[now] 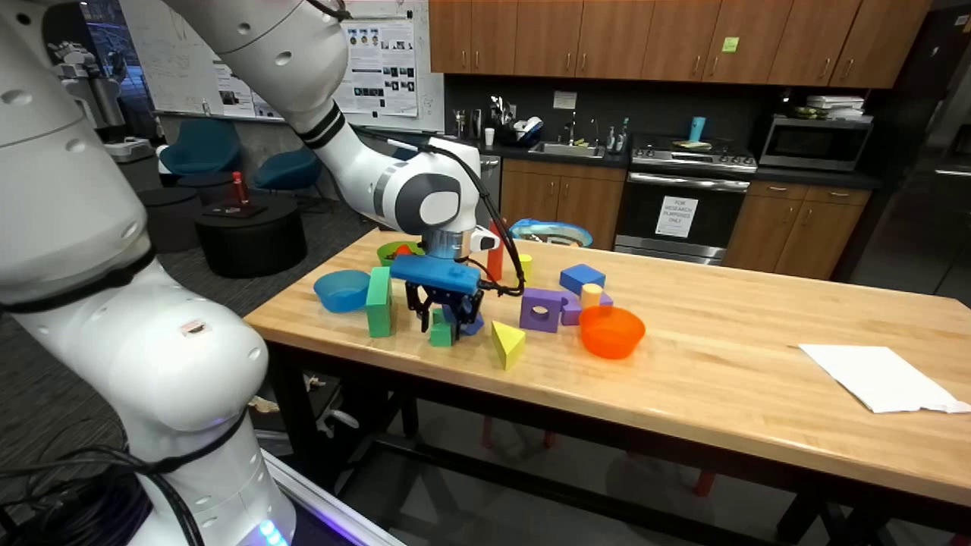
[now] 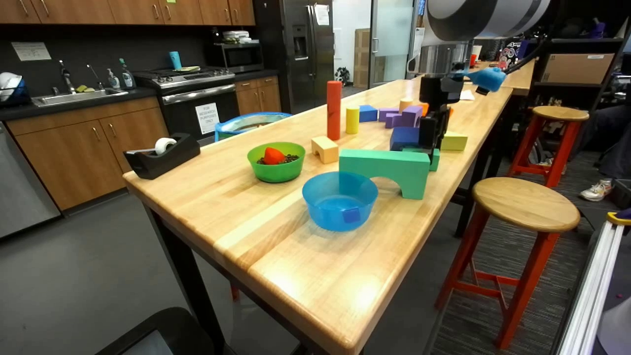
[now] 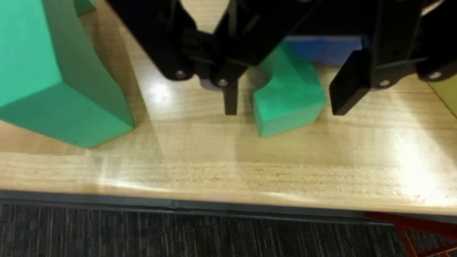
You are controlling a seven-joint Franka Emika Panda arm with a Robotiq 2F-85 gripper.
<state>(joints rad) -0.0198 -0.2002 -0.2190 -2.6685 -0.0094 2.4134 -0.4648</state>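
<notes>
A small green block (image 3: 289, 103) with a curved cut lies on the wooden table, between the black fingers of my gripper (image 3: 286, 109). In the wrist view a gap shows on each side of it, so the jaws stand open around the block without visible contact. Right behind it is a blue block (image 3: 326, 50), partly hidden by the gripper. To the left in the wrist view stands a larger green arch block (image 3: 71, 92), seen whole beside the gripper in an exterior view (image 2: 379, 165). A yellow wedge (image 1: 508, 345) lies on the gripper's other side.
Near the arch stands a blue bowl (image 2: 340, 209); a green bowl (image 2: 276, 170) holds a red piece. A tall red cylinder (image 2: 333, 111), yellow cylinder (image 2: 352, 121), purple block (image 1: 540, 311) and orange bowl (image 1: 611, 334) are also around. The table's front edge (image 3: 228, 196) runs close by.
</notes>
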